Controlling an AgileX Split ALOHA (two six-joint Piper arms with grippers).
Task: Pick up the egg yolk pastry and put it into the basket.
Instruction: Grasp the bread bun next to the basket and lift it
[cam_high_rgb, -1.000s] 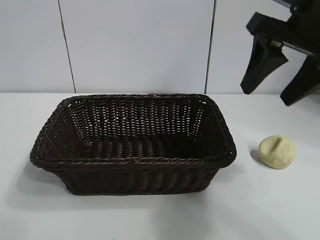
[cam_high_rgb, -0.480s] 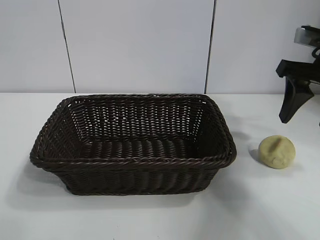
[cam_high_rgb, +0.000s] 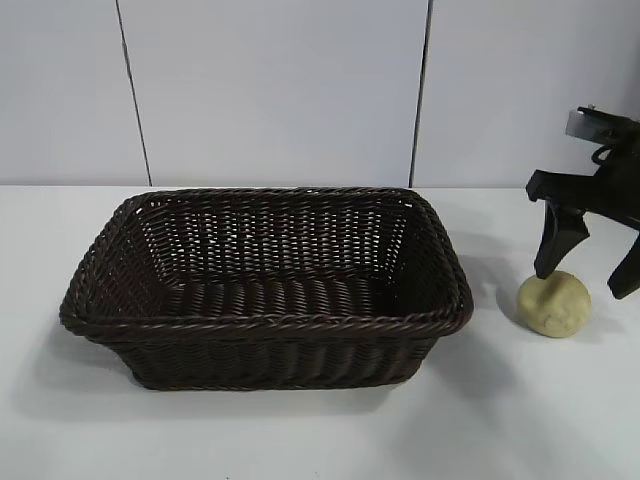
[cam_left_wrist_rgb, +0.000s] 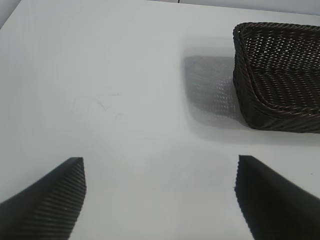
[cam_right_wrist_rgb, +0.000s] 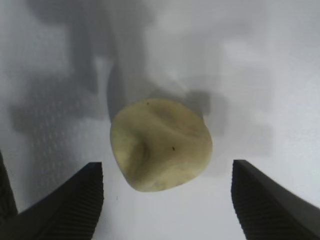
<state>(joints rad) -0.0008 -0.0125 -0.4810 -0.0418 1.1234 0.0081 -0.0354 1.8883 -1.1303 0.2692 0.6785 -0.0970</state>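
1. The egg yolk pastry (cam_high_rgb: 554, 304) lies on the white table (cam_high_rgb: 300, 430), just to the right of the basket (cam_high_rgb: 265, 285) and clear of its braided rim.
2. The right claw (cam_high_rgb: 590, 270) hangs directly over the pastry, pointing steeply down with its jaws released. In the exterior view one finger stands at the pastry's upper left and the other off its right side, so the lump sits in the gap below.
3. The right wrist view shows why it is held this way: the pastry (cam_right_wrist_rgb: 161, 145) lies between the two ribbed fingers (cam_right_wrist_rgb: 70, 205) with room on both sides, nothing touching it yet. The spread is wide enough to pass down around the rounded lump before squeezing.
4. The basket holds nothing, so the transfer has not begun; the step in hand looks like the approach to grasp.
5. The left claw (cam_left_wrist_rgb: 160, 200) is parked over bare table, jaws released and nothing between them, with a corner of the basket (cam_left_wrist_rgb: 280, 80) ahead. It appears idle.
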